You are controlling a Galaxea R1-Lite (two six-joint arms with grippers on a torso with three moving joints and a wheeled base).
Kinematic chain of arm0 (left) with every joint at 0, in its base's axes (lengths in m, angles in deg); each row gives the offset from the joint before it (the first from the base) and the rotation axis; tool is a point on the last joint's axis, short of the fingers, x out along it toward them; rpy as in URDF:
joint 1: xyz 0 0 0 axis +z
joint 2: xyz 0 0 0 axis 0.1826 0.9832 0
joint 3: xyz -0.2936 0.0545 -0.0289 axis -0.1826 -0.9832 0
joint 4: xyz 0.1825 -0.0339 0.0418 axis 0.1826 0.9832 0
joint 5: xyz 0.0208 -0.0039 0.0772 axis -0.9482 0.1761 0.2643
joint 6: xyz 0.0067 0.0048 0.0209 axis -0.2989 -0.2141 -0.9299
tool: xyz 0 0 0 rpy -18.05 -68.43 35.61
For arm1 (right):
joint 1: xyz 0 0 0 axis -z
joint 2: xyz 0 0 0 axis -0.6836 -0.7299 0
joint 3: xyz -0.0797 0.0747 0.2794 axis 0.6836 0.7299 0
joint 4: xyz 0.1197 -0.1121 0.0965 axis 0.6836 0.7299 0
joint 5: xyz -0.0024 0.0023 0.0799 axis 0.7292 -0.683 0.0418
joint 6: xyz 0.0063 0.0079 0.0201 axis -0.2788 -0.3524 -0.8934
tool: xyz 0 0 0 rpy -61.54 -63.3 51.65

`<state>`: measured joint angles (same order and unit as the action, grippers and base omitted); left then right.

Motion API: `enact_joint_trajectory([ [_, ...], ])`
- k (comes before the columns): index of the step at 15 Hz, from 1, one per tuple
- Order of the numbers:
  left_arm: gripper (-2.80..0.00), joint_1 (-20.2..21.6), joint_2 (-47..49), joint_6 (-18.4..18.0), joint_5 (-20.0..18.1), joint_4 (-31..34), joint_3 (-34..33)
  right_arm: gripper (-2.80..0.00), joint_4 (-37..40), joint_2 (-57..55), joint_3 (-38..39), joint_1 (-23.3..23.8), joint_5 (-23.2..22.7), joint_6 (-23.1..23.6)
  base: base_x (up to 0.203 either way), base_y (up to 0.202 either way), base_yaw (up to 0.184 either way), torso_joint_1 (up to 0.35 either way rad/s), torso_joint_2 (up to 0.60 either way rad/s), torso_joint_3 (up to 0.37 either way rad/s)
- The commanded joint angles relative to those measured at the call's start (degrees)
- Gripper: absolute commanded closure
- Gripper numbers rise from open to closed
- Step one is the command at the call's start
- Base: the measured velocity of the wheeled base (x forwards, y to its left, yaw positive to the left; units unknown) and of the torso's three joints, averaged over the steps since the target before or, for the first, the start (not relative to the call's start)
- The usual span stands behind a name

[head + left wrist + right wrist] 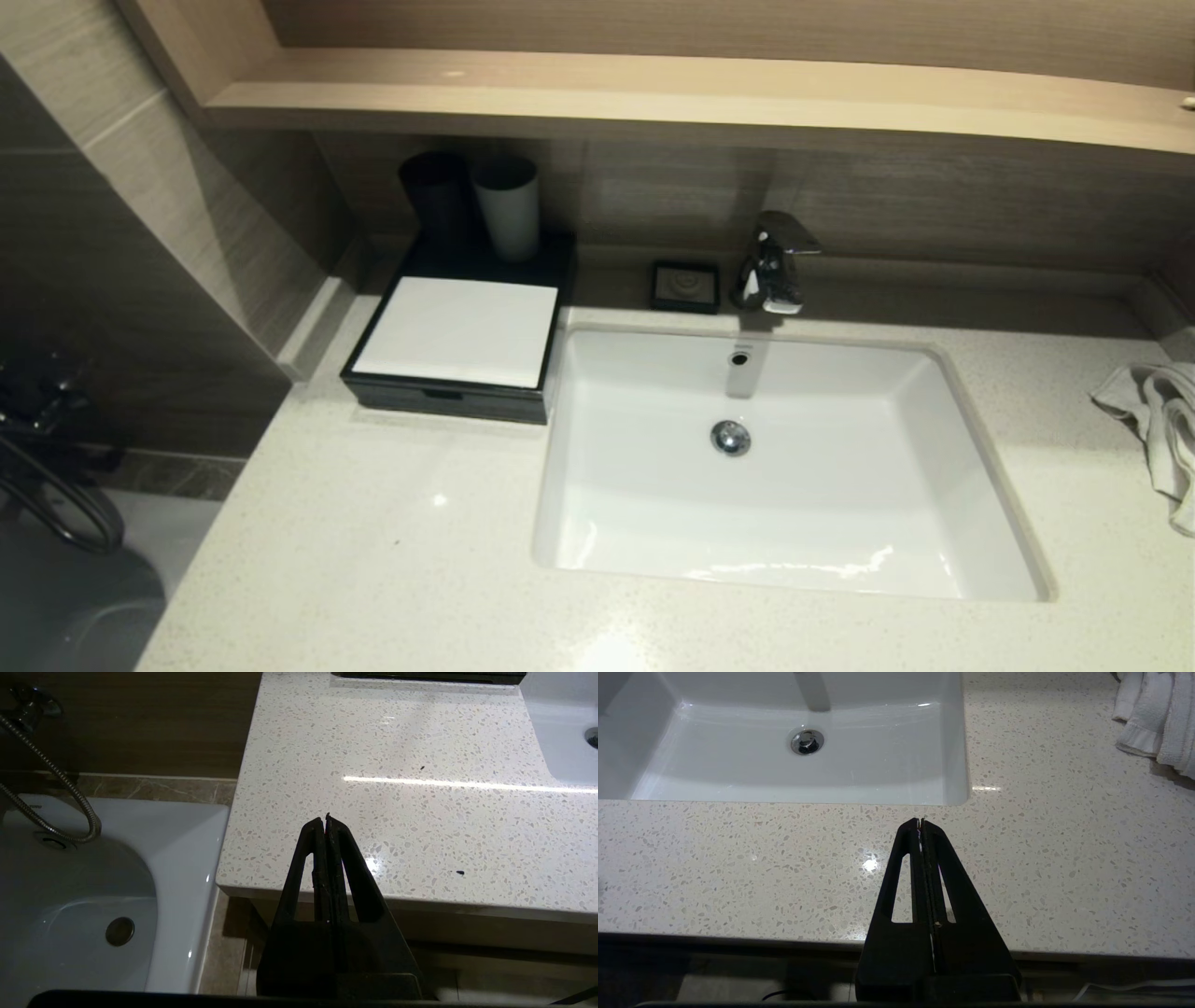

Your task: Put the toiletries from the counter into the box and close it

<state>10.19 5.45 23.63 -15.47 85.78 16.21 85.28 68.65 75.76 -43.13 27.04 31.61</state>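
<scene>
A: Where is the low black rectangular box with the flat white top panel [456, 331]?

B: At the back left of the off-white speckled glossy stone counter [373, 541], just beside the left rim of the white rectangular sink basin [980, 439]. Its drawer front sits flush. 2 cups stand behind it, 1 black [436, 201] and 1 white [507, 205].

A: Toiletry packets?

B: I can see none on the counter in any view.

A: End effectors?

B: The left gripper [326, 820] has its fingers pressed together, holding nothing, at the counter's front left corner. The right gripper [920, 822] is likewise closed and empty, in front of the basin. A crumpled white cloth towel [1158, 429] lies at the far right.
</scene>
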Motion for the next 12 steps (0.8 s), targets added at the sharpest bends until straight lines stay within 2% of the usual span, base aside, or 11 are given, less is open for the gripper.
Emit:
enact_joint_trajectory([
  [1,0.0,0.0,0.2,0.2,0.0,0.0,-0.1,0.0,0.0,0.0,0.0,0.0,0.0,0.0,0.0,0.0,0.0,0.0,0.0,0.0],
  [12,0.0,0.0,0.1,0.4,0.0,0.0,-0.1,0.0,0.0,-0.1,0.0,0.0,0.0,0.0,0.0,0.0,0.0,0.0,0.0,0.0],
])
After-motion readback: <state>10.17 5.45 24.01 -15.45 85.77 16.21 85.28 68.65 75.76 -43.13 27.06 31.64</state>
